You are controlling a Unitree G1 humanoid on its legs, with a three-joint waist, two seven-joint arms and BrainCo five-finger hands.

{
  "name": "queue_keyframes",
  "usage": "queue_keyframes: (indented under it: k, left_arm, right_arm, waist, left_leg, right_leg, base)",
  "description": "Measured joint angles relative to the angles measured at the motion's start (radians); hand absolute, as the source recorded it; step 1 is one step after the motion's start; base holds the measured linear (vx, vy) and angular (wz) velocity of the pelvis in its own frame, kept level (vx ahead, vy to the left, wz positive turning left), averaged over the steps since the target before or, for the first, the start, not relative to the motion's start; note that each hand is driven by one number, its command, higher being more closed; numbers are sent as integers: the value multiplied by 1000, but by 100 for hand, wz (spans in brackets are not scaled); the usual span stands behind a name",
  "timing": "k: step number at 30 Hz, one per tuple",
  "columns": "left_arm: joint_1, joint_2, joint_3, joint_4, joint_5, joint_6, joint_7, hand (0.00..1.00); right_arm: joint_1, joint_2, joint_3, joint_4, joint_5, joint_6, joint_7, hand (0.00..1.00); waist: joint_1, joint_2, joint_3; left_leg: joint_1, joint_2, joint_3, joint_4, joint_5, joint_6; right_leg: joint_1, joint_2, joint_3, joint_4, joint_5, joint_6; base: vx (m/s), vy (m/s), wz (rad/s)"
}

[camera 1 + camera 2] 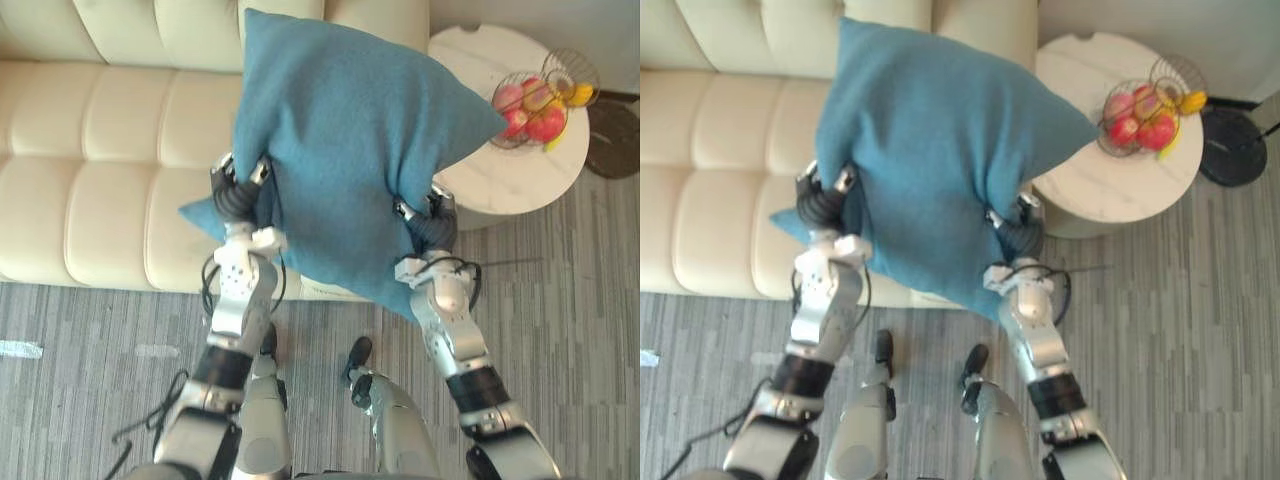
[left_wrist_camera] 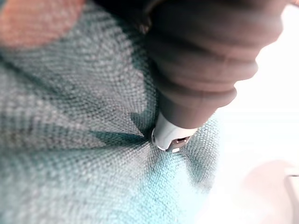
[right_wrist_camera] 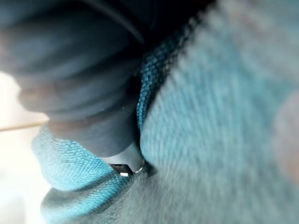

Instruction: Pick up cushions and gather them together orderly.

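Slippage worries me: the teal cushion (image 1: 350,140) hangs held between my left hand (image 1: 238,198) and right hand (image 1: 430,224) above the cream sofa (image 1: 100,130); each grips a fold of its cloth, so easing pressure could drop it.

Coarse-woven matt cloth cushion (image 1: 350,150); smooth leather-look sofa (image 1: 100,150); polished marble-look desk (image 1: 520,188) and metal wire basket (image 1: 572,62), upper right.

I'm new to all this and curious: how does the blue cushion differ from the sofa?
The cushion is blue woven cloth; the sofa is cream and smooth. The cushion hangs tilted between the left hand and right hand; the sofa stands on the floor. Both look padded.
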Motion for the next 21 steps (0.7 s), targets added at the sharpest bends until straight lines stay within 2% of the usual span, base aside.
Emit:
queue_keyframes:
  k: [3,4,9,10,12,15,18,19,21]
  left_arm:
    - [169,-2,-33,-73,-9,-11,-14,100]
    - [249,3,-43,-87,-16,-23,-30,100]
    - [374,16,-76,-100,-34,-32,-48,100]
    - [427,36,-96,-112,-42,-32,-48,100]
    - [454,54,-101,-116,-57,-32,-48,100]
    - [462,56,-106,-116,-59,-32,-48,100]
    - [461,71,-116,-116,-61,-33,-51,100]
    - [458,81,-120,-116,-76,-34,-59,100]
    - [458,81,-120,-116,-81,-35,-65,100]
  right_arm:
    - [125,3,44,-69,-17,-13,12,100]
    - [173,5,64,-73,-24,-17,32,100]
    - [230,5,82,-74,-34,-21,61,100]
    - [241,1,96,-74,-34,-22,72,100]
    - [242,-4,116,-74,-37,-23,73,100]
    - [244,-10,119,-74,-38,-27,73,100]
    - [241,-21,119,-72,-39,-51,73,100]
    - [234,-28,120,-70,-39,-56,70,100]
    - [219,-42,123,-59,-40,-60,68,100]
  waist:
    - [3,9,-43]
    - [4,11,-105]
    - [9,30,-169]
    - [8,34,-208]
    - [9,36,-237]
    - [7,41,-245]
    - [7,43,-245]
    - [2,49,-242]
    - [1,60,-242]
  left_leg:
    - [97,-11,0,-15,-18,2]
    - [108,-17,1,-14,-29,5]
    - [183,-29,-8,-49,-34,10]
    - [203,-34,-22,-67,-33,12]
    - [206,-37,-32,-68,-30,14]
    - [222,-44,-73,-62,-29,15]
    - [186,-61,-154,-10,-30,15]
    - [128,-77,-200,48,-29,14]
    - [90,-83,-191,70,-19,22]
  right_leg:
    - [93,-4,2,-2,-23,15]
    - [105,-9,4,-2,-32,24]
    - [189,-12,-1,-29,-41,38]
    - [209,-12,-6,-36,-46,44]
    - [221,-12,-12,-42,-45,44]
    - [261,-13,-2,-48,-46,45]
    - [294,-26,-40,-47,-56,50]
    - [307,-42,-102,-35,-76,51]
    - [307,-54,-146,-13,-91,48]
  base:
    - [86,23,5]
    - [96,41,3]
    - [48,34,8]
    - [48,23,12]
    - [67,10,18]
    - [43,22,43]
    - [-8,20,85]
    - [-63,8,115]
    - [-130,38,106]
